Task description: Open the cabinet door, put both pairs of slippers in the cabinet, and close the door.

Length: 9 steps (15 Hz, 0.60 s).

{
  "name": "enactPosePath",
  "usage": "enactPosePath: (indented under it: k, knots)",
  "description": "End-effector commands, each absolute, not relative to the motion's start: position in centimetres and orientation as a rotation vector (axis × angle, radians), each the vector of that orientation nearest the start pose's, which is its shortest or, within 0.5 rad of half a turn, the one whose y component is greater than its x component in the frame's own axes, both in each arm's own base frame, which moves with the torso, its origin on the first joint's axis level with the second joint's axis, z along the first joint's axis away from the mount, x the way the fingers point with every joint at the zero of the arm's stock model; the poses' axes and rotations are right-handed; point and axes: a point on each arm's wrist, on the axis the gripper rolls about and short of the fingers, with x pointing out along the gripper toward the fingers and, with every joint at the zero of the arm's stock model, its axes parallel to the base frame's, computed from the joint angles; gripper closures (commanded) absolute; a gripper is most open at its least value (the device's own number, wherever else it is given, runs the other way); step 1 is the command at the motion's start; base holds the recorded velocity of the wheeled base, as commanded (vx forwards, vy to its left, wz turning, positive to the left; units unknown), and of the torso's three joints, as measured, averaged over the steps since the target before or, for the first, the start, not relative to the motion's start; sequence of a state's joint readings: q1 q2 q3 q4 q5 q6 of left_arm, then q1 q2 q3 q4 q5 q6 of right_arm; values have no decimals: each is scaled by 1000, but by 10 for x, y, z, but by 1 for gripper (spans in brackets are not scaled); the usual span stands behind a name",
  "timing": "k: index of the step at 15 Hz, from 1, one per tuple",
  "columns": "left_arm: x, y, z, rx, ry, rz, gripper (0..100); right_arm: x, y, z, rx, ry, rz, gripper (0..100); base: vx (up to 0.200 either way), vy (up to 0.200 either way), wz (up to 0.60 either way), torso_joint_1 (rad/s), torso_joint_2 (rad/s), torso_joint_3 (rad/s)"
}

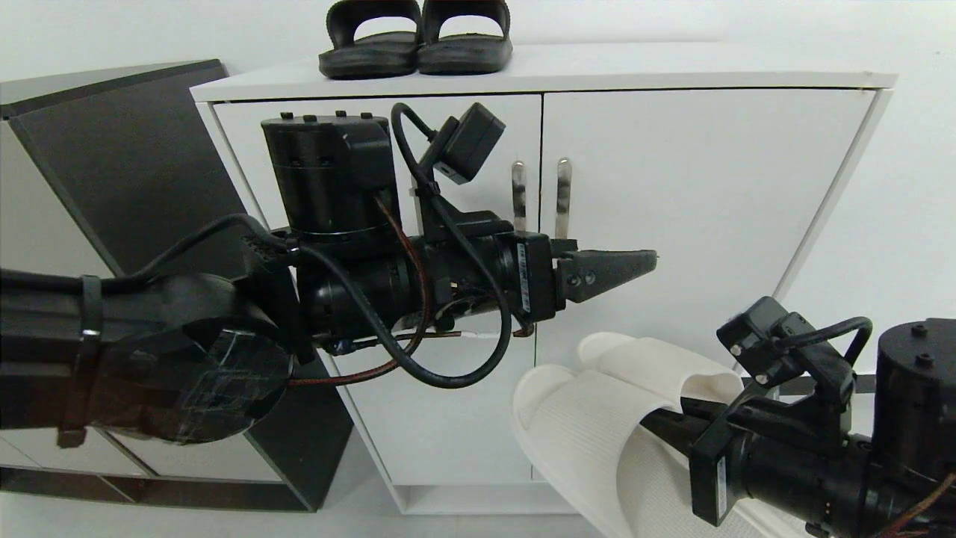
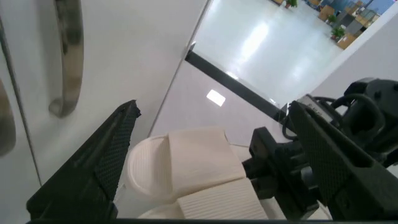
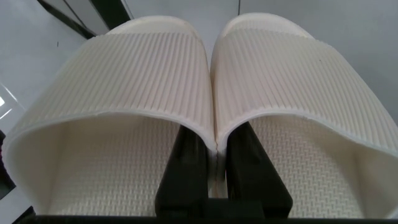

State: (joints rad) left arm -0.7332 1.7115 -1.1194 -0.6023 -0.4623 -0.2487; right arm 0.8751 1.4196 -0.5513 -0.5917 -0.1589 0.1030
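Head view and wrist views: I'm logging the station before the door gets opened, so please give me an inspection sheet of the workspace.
Surface: flat white cabinet top, carrying one pair.
Job's things: black rubber slippers side by side on that top; white ribbed slippers held before the cabinet; both white cabinet doors closed, metal bar handles free.
Clutter: nothing seen.
Grippers: left gripper just below the handles, apart from them; right gripper shut on the white pair's inner walls.
Cables: black cable loops hang from the left arm.
Surroundings: dark grey cabinet on the left; pale floor.
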Motion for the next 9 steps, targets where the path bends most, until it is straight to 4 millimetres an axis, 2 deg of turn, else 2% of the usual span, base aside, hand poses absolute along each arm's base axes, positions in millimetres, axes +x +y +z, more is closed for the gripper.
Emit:
enactPosePath:
  k: [1, 9]
  knots:
    - [239, -230, 264, -221, 131, -1189, 0, 145, 169, 186, -38, 276, 700, 100, 0, 0, 0, 0, 0, 0]
    - [231, -220, 275, -195, 63, -1098, 0, 144, 167, 188, -33, 266, 701, 100, 0, 0, 0, 0, 0, 0]
